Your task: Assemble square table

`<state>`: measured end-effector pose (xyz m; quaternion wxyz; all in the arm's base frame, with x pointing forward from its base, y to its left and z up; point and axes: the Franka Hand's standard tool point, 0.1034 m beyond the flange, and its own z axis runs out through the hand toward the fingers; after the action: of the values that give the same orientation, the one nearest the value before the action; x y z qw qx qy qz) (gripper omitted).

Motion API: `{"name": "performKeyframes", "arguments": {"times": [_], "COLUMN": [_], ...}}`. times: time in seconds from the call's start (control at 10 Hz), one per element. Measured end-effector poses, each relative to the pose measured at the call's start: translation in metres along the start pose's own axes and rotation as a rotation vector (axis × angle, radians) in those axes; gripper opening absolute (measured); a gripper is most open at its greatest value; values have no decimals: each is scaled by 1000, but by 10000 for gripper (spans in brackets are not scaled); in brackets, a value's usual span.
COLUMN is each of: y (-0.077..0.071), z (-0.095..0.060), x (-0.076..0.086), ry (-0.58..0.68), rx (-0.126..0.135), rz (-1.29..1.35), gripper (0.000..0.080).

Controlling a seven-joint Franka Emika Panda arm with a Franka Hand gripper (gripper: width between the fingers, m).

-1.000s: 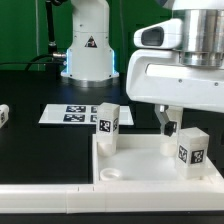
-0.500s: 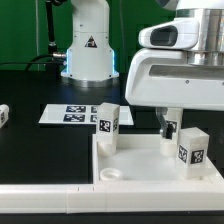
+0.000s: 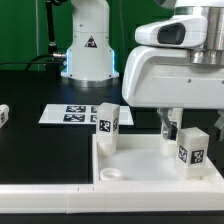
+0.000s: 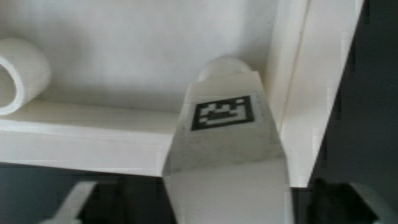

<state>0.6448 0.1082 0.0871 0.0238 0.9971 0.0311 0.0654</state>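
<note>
Tool (image 3: pixel 175 127) straddles an upright leg (image 3: pixel 191 147) on the tabletop (image 3: pixel 135 166); whether it grips, I cannot tell.

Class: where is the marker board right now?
The marker board lies on the black table, left of centre in the exterior view, between the robot base and the left upright leg.

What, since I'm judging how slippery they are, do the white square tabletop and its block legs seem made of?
White square tray-like tabletop: probably moulded hard plastic, smooth, slightly glossy; soft highlights on its rounded rim. Short white block legs: seemingly the same plastic, flat even faces; their black-and-white tags look like printed stickers, uncertain.
</note>
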Motion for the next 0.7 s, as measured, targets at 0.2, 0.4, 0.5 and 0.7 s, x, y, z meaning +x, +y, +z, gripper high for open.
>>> {"name": "performKeyframes", "arguments": {"times": [0.2, 0.4, 0.5, 0.7], "y": [0, 1, 1, 1], "z": [0, 0, 0, 0], "x": [0, 0, 0, -1], "ry": [0, -1, -2, -7], "rx": [0, 6, 8, 9], "rz": [21, 131, 245, 492], "gripper": [285, 285, 285, 285]}}
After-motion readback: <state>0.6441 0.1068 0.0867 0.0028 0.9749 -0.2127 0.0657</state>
